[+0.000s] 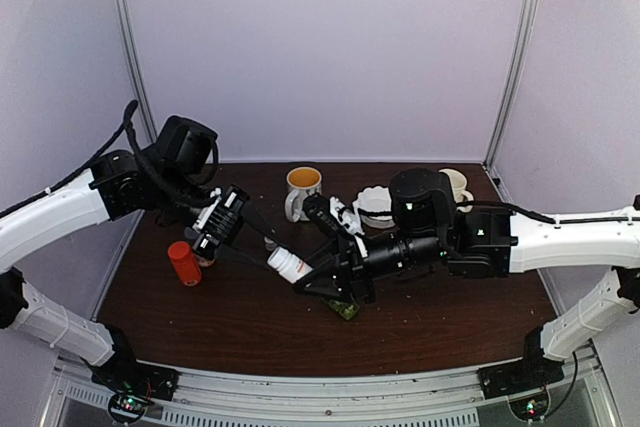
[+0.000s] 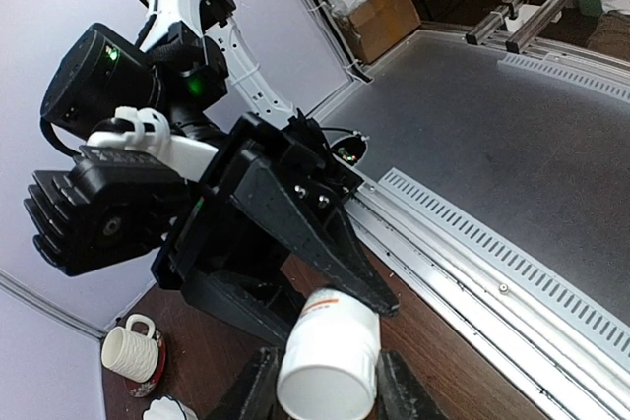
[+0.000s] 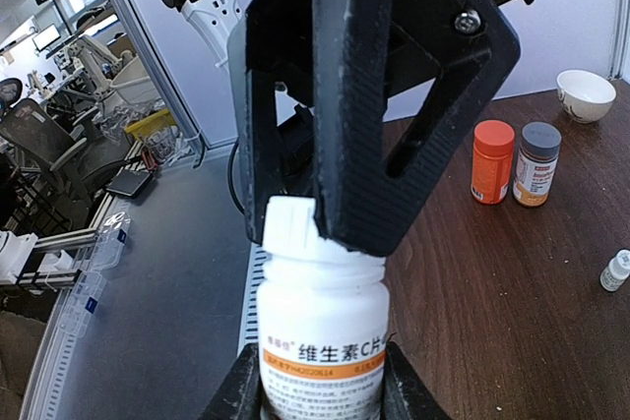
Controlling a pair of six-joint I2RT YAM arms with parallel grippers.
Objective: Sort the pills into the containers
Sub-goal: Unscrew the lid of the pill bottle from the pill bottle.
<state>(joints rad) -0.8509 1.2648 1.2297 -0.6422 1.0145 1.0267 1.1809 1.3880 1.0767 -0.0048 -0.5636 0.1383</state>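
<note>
A white pill bottle (image 1: 289, 264) with an orange-striped label is held in the air between both grippers. My right gripper (image 3: 320, 395) is shut on its body (image 3: 323, 336). My left gripper (image 2: 330, 386) is shut on its white cap end (image 2: 330, 356); its black fingers (image 3: 384, 125) cover the cap in the right wrist view. In the top view the left gripper (image 1: 270, 244) and right gripper (image 1: 312, 277) meet at table centre. The dark-green pill box (image 1: 346, 308) lies on the table just below the right gripper, mostly hidden.
A red bottle (image 1: 184, 263) stands left of centre; it also shows in the right wrist view (image 3: 491, 161) beside a grey-capped bottle (image 3: 537, 163). A small dropper bottle (image 3: 615, 270), a yellow-lined mug (image 1: 302, 190), a white bowl (image 1: 375, 205) and a mug (image 1: 458, 186) stand behind.
</note>
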